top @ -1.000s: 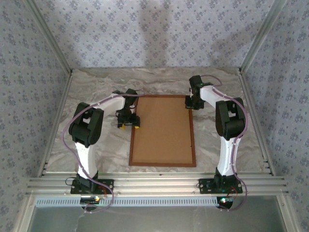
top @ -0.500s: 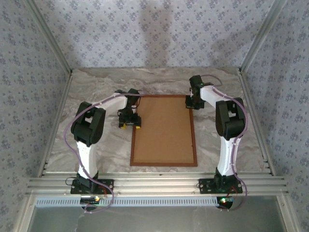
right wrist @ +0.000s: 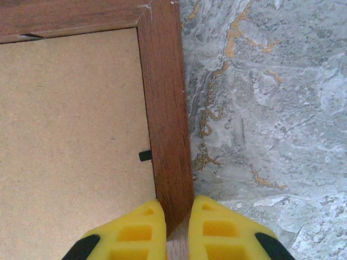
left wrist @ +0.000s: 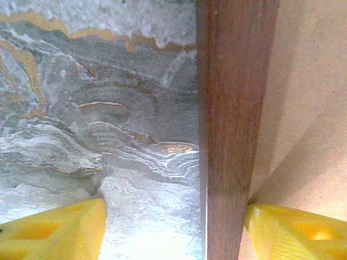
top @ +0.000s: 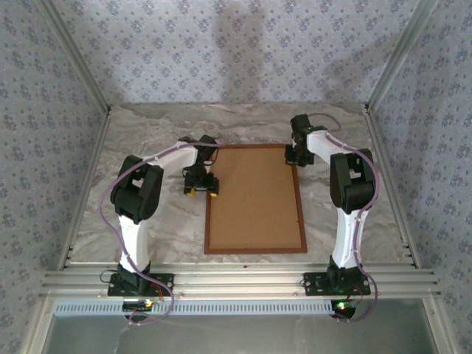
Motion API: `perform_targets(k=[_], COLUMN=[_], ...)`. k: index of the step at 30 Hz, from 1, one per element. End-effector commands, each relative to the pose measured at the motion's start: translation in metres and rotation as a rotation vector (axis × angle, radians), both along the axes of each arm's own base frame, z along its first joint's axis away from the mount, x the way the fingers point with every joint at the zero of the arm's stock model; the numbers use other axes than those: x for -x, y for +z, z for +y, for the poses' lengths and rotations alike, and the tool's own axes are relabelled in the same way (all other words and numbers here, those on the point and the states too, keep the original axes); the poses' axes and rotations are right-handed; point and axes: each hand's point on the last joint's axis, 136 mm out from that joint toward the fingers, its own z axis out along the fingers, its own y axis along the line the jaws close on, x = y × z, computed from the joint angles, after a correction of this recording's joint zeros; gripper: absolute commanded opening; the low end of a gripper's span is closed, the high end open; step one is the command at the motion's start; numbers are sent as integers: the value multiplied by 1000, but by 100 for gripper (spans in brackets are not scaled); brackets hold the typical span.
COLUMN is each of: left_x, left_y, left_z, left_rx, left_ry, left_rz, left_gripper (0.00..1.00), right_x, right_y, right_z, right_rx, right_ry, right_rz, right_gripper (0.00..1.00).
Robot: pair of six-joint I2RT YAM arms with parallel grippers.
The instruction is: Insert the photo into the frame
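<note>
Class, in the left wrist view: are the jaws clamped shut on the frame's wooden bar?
No: the jaws straddle the frame, with bare table showing between one jaw and the wood.

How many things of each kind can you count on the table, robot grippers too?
Reddish-brown frame: 1
Plain brown board inside the frame: 1
Robot grippers: 2 (left gripper open astride the frame's left bar, right gripper shut on its right bar)
Total: 4

L end effector [left wrist: 173,233] wide, R [right wrist: 177,227] tight
</note>
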Motion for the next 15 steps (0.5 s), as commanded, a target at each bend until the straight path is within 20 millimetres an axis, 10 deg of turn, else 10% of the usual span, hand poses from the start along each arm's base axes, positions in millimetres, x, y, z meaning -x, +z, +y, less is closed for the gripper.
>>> perform_targets(k=[1, 15], left_x=[-12, -28], left_y=[-3, 48], left_z=[-7, 31], left_rx=[44, 62], left_ry=[-20, 65], left_rz=[-44, -153], left_gripper=[72, 74], right_x=[14, 13], right_y=[-14, -13], right_z=[4, 0], right_rx=[-9, 3], right_ry=[7, -4], right_rz=[72, 71], right_gripper=[12, 12])
